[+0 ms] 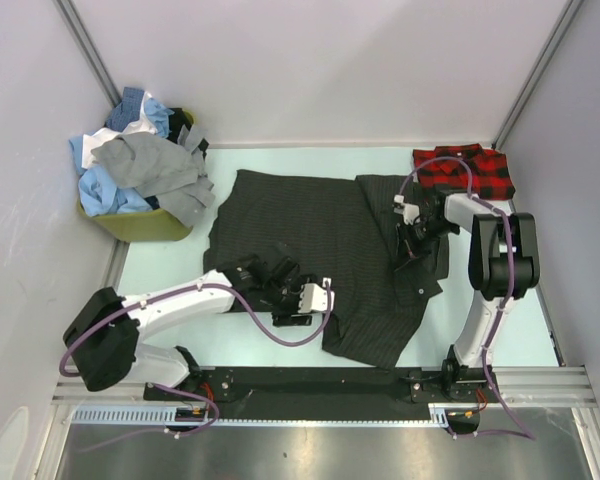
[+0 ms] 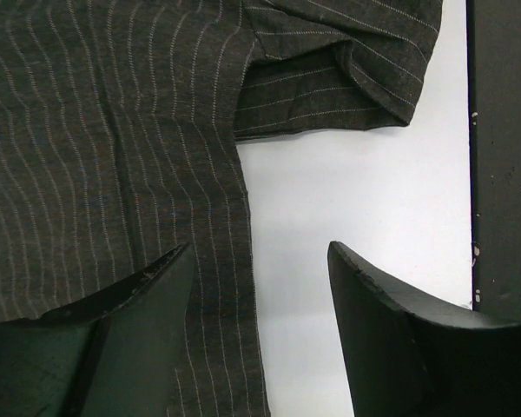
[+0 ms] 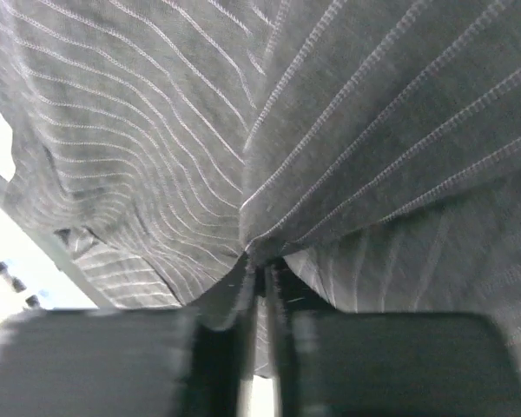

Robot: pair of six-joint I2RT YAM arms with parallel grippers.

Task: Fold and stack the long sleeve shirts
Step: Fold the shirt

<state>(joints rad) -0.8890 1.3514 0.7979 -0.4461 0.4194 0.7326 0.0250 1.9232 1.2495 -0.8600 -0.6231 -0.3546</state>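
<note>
- Nearest the lens, the two dark fingers (image 2: 399,347) of my left pincer (image 2: 260,261) stand apart with nothing between them. One hangs over the cloth's edge, the other over bare table (image 2: 373,191).
- Under both pincers lies the charcoal shirt (image 1: 300,215), the biggest thing here. It is spread across the middle of the table and rumpled along the edge beside my left pincer.
- Well off to the left of my left pincer, a heap of shirts (image 1: 140,165) in blue, white and grey spills over a yellow-green bin (image 1: 145,228), none of them folded yet.
- Beyond my right pincer, in the far corner, the plaid shirt (image 1: 465,170) lies in a compact rectangle; it looks folded.
- My right pincer (image 3: 259,269) is clamped together on a thin ridge of pinstriped cloth, which fans out in creases from the tips.
- Risk, as I judge it: only one side is gripped. If my right pincer lifts or drags now, the free side by my left pincer may trail, twist and skew the fold.
- Risk: the pinch looks shallow, right at the tips, so a quick pull could let the ridge slip out.
- Risk: I cannot tell how many layers the pinch holds. More than one would bunch the fold.
- Risk: if my left pincer closes where it hangs, one finger may meet the table and miss the hem.
</note>
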